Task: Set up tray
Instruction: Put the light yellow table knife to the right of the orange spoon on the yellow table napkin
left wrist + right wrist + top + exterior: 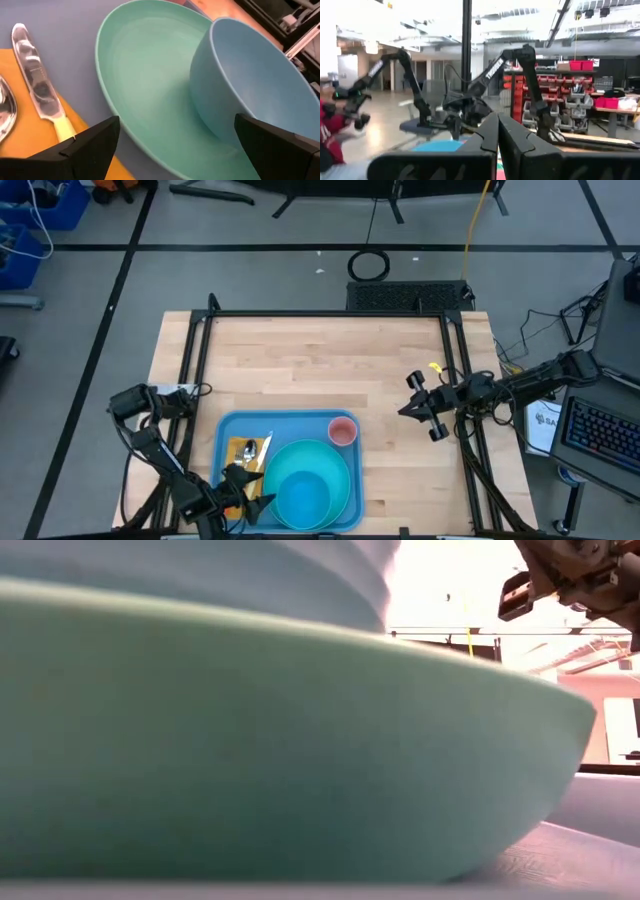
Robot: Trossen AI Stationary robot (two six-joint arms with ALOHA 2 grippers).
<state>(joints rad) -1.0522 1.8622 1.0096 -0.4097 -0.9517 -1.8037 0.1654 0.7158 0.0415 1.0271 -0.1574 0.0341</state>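
On wooden table [320, 370], tray [228, 430] lies under left gripper [243, 495]

The tray [226, 442] is blue. On the tray, the plate [337, 463] is turquoise and the bowl [302, 500] on the plate is a lighter blue. Near the plate, the cup [343, 431] is pink. The napkin [240, 450] is orange, and the knife [37, 85] on the napkin is silver with a pale yellow handle. The tabletop [320, 370] is light wood with fine stripes. Both arms are black.
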